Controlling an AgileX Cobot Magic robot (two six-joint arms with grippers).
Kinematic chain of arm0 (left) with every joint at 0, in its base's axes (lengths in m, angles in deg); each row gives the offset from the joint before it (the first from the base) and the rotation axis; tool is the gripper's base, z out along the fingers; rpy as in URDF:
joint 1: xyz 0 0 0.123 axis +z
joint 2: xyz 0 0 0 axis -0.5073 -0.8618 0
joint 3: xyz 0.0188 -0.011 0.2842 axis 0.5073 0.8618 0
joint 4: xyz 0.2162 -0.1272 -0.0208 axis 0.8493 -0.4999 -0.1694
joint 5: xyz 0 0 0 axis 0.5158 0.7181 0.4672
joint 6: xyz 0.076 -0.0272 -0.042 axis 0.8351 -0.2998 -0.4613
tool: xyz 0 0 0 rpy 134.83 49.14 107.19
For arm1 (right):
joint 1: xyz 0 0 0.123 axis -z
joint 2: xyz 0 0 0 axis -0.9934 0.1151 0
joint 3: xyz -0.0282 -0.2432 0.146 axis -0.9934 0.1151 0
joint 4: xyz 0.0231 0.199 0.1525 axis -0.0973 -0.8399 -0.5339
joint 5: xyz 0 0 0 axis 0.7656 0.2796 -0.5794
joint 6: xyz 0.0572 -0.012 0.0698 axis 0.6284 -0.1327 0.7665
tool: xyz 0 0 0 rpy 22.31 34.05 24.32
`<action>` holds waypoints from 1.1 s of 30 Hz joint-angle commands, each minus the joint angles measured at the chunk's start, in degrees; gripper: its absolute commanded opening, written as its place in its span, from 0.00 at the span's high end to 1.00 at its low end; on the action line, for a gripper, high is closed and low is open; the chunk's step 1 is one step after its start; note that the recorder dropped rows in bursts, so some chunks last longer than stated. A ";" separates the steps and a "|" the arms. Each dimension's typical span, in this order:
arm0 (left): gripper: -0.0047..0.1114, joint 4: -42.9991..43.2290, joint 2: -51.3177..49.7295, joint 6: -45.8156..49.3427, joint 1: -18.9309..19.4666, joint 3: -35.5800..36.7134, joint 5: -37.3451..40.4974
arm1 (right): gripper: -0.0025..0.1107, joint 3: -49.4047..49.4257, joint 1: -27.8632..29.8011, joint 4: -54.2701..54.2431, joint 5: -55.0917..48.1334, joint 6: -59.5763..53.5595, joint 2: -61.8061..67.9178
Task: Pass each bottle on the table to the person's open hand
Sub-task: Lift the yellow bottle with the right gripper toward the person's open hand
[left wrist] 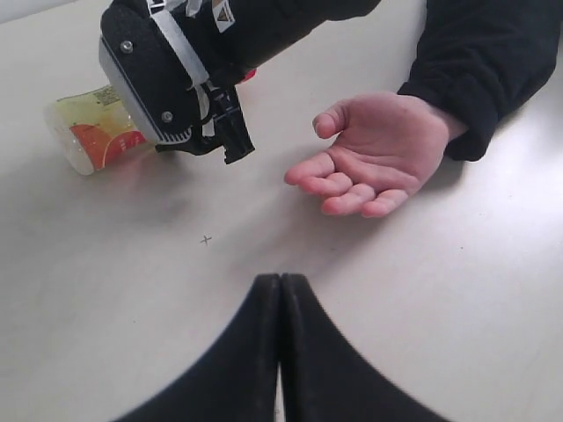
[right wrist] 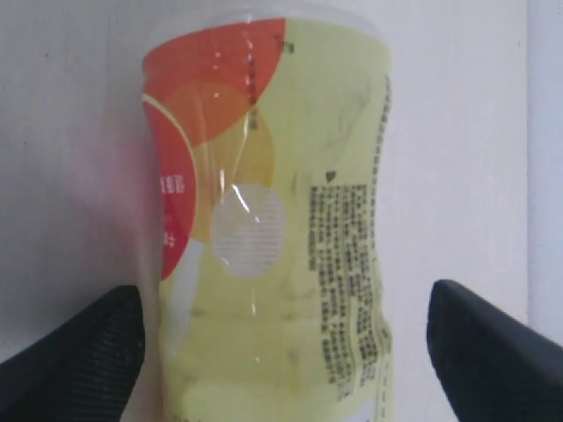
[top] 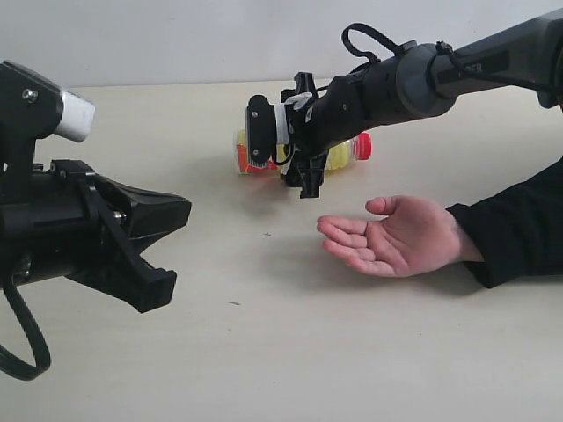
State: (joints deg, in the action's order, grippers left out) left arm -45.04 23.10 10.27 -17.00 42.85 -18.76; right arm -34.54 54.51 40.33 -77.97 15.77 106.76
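Exterior view: the person's open hand (top: 391, 236) rests palm up on the table (top: 264, 352), with a black sleeve (top: 519, 220) over the wrist. Only one bottle is in sight. This yellow-labelled bottle (top: 343, 154) lies on its side on the table near the hand, off its thumb side and not touching it. Its red cap (top: 361, 145) is the end nearer the hand, and its orange-printed base points away.

The right gripper (top: 303, 171) hangs over the bottle's middle. In the right wrist view its jaws stand apart on either side of the bottle (right wrist: 273, 229). One dark finger (right wrist: 75, 352) is just beside the label, and the other is clearly off it with bare table between.

The left gripper (top: 180, 215) is held above the table, well apart from the hand, on the side toward which the hand's fingers point. In the left wrist view its two black fingers (left wrist: 255, 352) are pressed together with nothing between them. That view also shows the hand (left wrist: 374, 154) and the bottle (left wrist: 88, 132) beyond them.
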 commanded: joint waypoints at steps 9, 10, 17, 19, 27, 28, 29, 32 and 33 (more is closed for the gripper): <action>0.95 0.10 0.37 0.33 0.13 0.31 0.04 | 0.70 -0.21 -0.06 -0.18 -1.69 0.26 0.28; 0.95 0.10 0.37 0.33 0.13 0.31 0.04 | 0.75 -0.21 -0.06 -0.18 -1.72 0.26 0.28; 0.95 0.10 0.37 0.33 0.13 0.31 0.04 | 0.98 -0.21 -0.06 -0.07 -1.84 0.26 0.28; 0.95 0.10 0.37 0.33 0.13 0.31 0.04 | 0.98 -0.21 -0.06 -0.07 -1.96 0.26 0.17; 0.95 0.10 0.37 0.33 0.13 0.31 0.04 | 0.98 -0.21 -0.06 -0.04 -2.89 2.66 -3.89; 0.95 0.10 0.37 0.33 0.13 0.31 0.04 | 0.98 -0.21 -0.06 -0.04 -3.30 2.78 -4.50; 0.95 0.10 0.37 0.33 0.13 0.31 0.04 | 0.98 -0.21 -0.06 -0.04 -3.84 2.78 -5.12; 0.95 0.10 0.37 0.33 0.13 0.31 0.04 | 0.98 -0.21 -0.06 -0.17 -7.27 3.27 -7.47; 0.95 0.10 0.37 0.33 0.13 0.31 0.04 | 0.98 -0.21 -0.06 -0.88 -9.08 6.21 -8.53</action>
State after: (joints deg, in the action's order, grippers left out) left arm -45.04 23.10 10.27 -17.00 42.85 -18.76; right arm -34.54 54.51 40.33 -84.85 19.01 100.20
